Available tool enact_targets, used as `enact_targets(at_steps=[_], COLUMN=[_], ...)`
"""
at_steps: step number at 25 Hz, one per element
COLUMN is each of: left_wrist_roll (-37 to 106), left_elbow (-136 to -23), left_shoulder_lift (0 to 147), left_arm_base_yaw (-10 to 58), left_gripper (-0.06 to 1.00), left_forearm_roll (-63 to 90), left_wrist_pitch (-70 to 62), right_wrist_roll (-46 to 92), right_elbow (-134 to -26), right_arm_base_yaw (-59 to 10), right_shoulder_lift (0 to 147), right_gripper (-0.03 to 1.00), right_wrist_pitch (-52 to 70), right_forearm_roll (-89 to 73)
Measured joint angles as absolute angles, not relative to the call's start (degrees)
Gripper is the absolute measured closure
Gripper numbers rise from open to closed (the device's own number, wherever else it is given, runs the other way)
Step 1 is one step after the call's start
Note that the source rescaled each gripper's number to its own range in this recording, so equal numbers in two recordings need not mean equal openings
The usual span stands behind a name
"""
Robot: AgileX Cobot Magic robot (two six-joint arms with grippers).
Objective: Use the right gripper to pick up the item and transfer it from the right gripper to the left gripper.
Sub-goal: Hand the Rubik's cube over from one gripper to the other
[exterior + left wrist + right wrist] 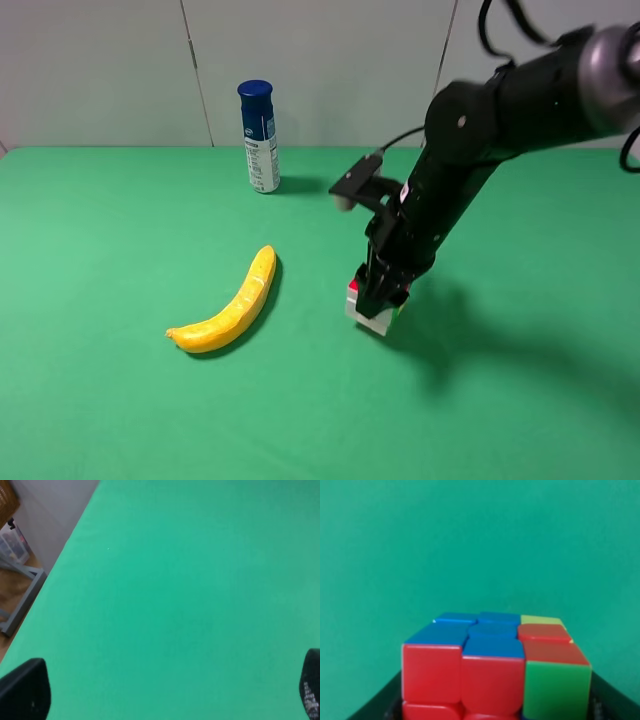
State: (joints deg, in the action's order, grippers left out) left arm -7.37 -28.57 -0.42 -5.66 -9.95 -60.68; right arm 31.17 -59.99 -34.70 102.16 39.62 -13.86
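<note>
Cube (373,314) is just leaving the bench (120,230) at about 5 o'clock of the high view's centre, with the right gripper (380,300) down on it from above. The right wrist view shows the cube (490,670) filling the gap between the two black jaws, a red and green face toward the camera and mostly blue squares on top. Jaws read as closed on the cube, one on each side. The underside looks to be just leaving the cloth, so I judge it gripped and starting to lift; whether it is held flat or slightly tipped I cannot tell. Banana (230,305) lies at 9 o'clock of the cube, well apart, and the bottle (259,135) stands at 11 o'clock, farther off; neither crowds the grip. Left gripper (167,695) does not appear in the high view. Its own camera shows jaws spread wide, nothing between them, and bare green bench beyond. Key relation: the cube is centred in the right jaws, and the receiving jaws are somewhere off toward 9 o'clock. Judgement: the lift must go straight up, then carry toward 9 o'clock above the banana, leaving two free cube faces for the left jaws.
</note>
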Motion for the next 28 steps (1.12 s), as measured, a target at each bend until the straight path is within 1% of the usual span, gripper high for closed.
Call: enact_targets(at_steps=[10, 20, 28], left_wrist_roll=[-7.4, -7.4, -7.4], left_elbow=[-28.6, -28.6, -28.6], left_shoulder_lift=[-0.4, -0.4, -0.4], left_arm_base_yaw=[-5.7, -5.7, -5.7], left_gripper=[-0.06, -0.06, -0.06], left_forearm_roll=[-10.0, -10.0, -10.0], left_wrist_pitch=[-60.7, -60.7, -60.7], right_wrist_roll=[26.4, 26.2, 26.4], right_elbow=[-65.7, -65.8, -65.8], right_arm_base_yaw=[-34.7, -34.7, -34.7], right_shoulder_lift=[91.7, 84.1, 82.5], right_gripper=[0.95, 0.95, 0.95], right_wrist_pitch=[48.4, 50.5, 51.6], right_forearm_roll=[-14.6, -18.5, -24.8])
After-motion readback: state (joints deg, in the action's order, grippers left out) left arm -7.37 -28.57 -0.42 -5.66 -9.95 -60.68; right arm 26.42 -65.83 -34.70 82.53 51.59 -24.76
